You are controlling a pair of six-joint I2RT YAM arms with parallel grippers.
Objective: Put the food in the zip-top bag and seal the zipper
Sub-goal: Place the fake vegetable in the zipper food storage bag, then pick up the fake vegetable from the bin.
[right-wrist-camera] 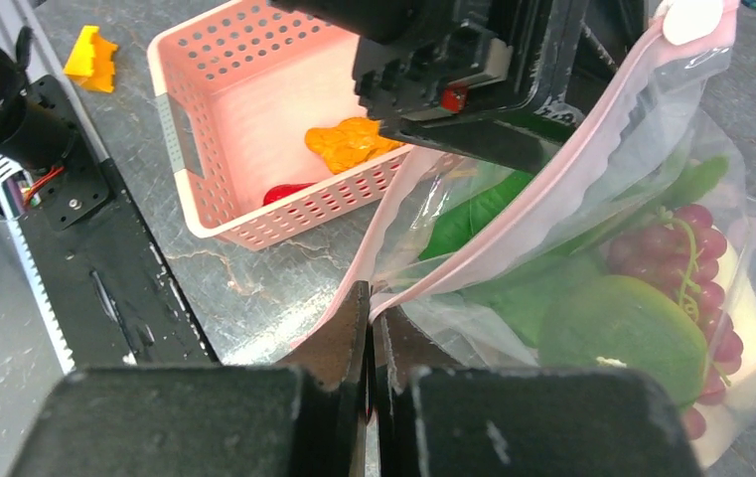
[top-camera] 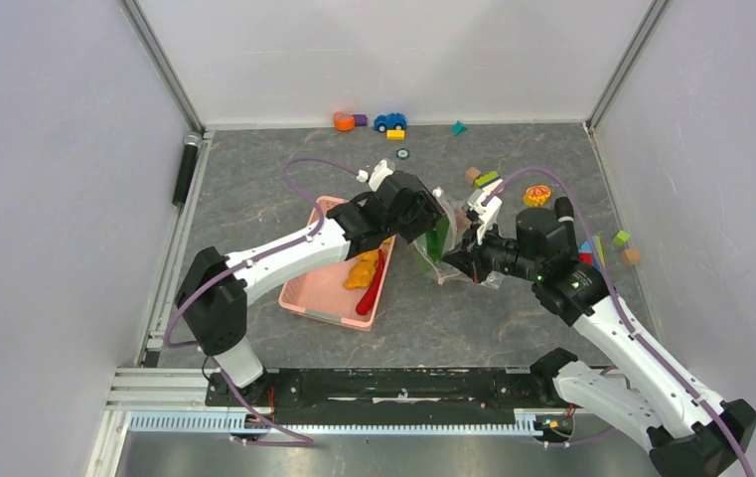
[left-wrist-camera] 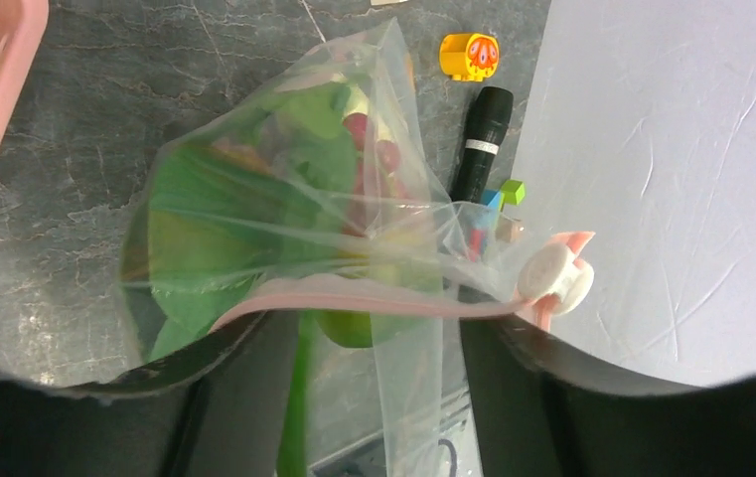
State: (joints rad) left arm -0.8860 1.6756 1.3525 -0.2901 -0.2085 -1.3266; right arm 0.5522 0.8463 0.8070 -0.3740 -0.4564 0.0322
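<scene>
The clear zip-top bag (top-camera: 443,253) hangs between my two grippers at mid-table. Inside it are green bok choy (left-wrist-camera: 205,229), a yellow-green mango (right-wrist-camera: 622,328) and dark red grapes (right-wrist-camera: 691,248). The pink zipper (left-wrist-camera: 374,298) lies across the tips of my left gripper (left-wrist-camera: 378,343), whose fingers stand apart with bag film and a green stalk between them. The white slider (left-wrist-camera: 555,276) sits at the strip's right end. My right gripper (right-wrist-camera: 372,298) is shut on the bag's zip-edge corner. An orange piece (right-wrist-camera: 349,142) and a red chili (right-wrist-camera: 289,192) lie in the pink basket (right-wrist-camera: 205,119).
The pink basket (top-camera: 319,293) sits left of the bag. Small toys line the back wall: an orange-and-purple piece (top-camera: 344,120), a blue car (top-camera: 389,121), a teal piece (top-camera: 459,127). A yellow round toy (top-camera: 537,196) and blocks (top-camera: 622,238) lie to the right. A yellow block (right-wrist-camera: 92,58) lies beside the base rail.
</scene>
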